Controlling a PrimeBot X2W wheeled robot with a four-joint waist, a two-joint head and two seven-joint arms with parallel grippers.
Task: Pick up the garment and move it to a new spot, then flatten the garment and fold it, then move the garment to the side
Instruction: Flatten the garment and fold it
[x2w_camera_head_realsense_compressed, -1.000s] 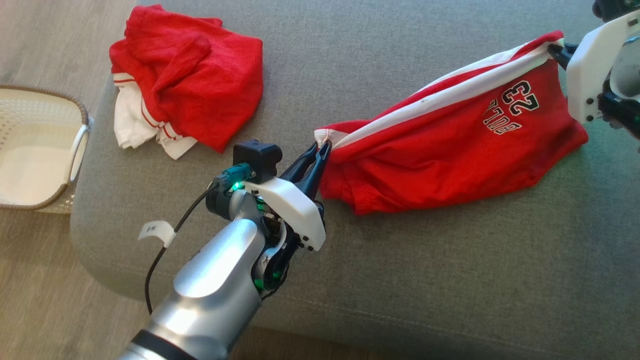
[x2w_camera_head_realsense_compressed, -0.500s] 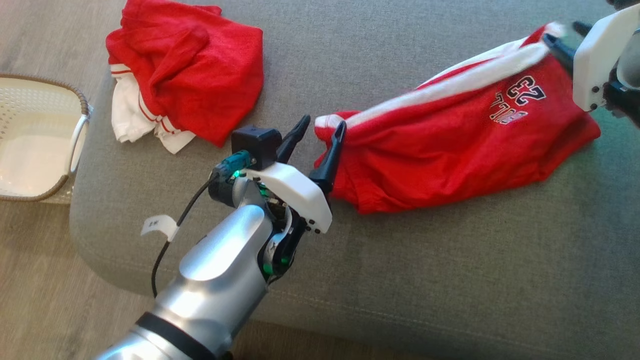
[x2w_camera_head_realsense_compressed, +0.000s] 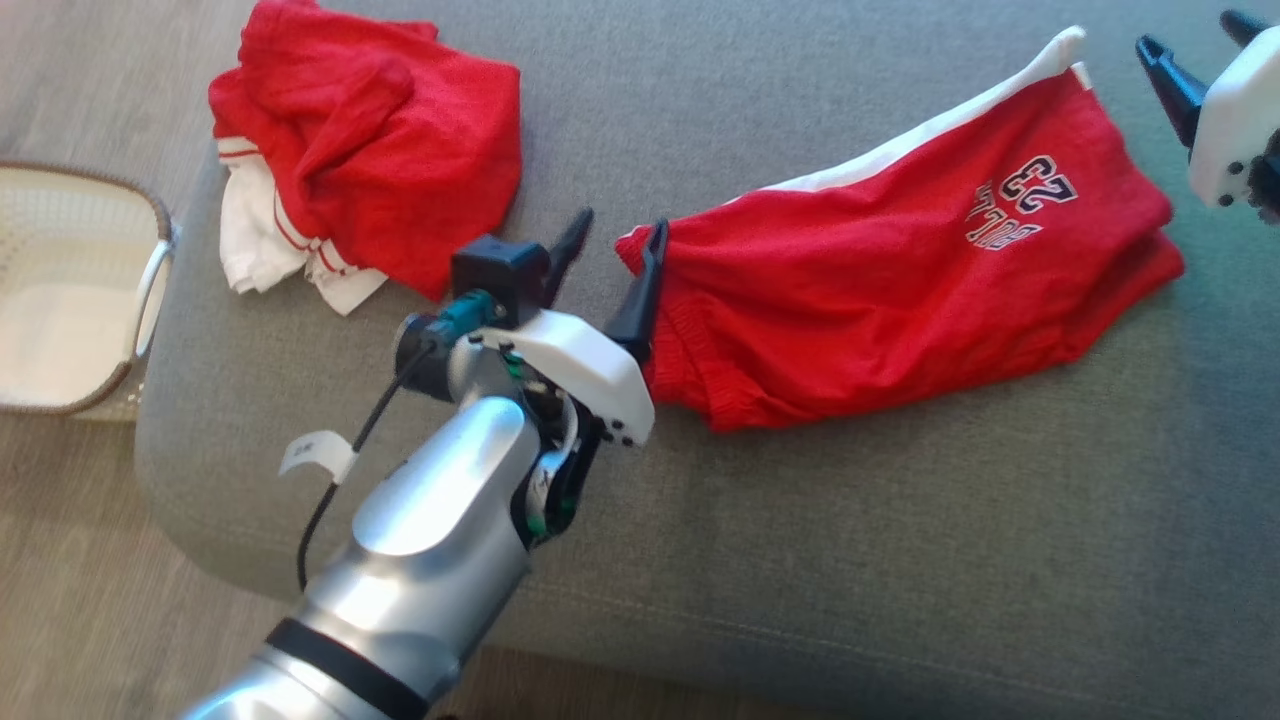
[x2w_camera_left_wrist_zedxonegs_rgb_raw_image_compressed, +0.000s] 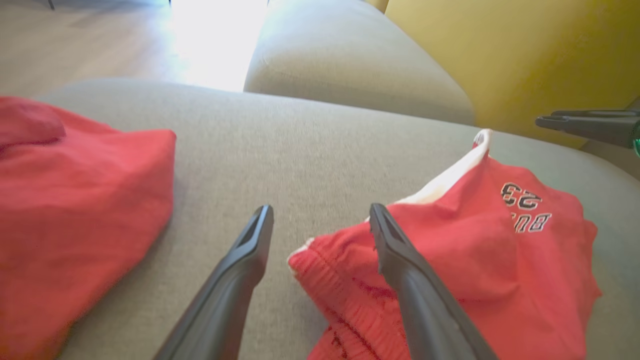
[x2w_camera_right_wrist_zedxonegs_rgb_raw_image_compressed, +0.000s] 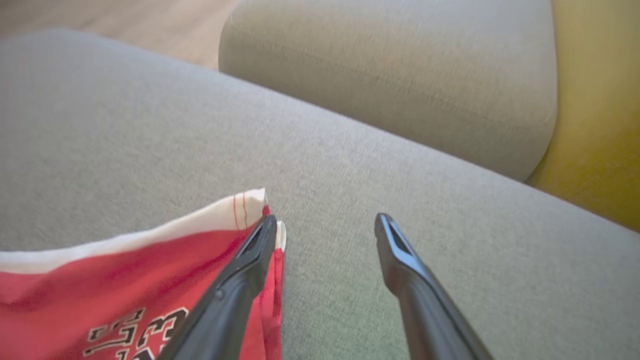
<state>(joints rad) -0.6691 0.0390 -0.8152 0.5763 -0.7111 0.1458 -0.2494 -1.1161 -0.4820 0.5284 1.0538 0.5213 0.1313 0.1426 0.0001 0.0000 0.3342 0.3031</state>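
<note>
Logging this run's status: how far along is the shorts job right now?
Done: the red shorts lie stretched out, mostly flat, on the grey cushion, apart from the other red pile. In hand: nothing. The left gripper and right gripper are both open at the shorts' two ends. Left: the shorts are already folded in half, and the move to the side follows.

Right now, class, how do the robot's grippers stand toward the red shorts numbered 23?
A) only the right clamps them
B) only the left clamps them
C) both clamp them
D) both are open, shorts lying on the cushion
D: the left gripper and right gripper both show spread fingers, and the shorts lie on the cushion.
</note>
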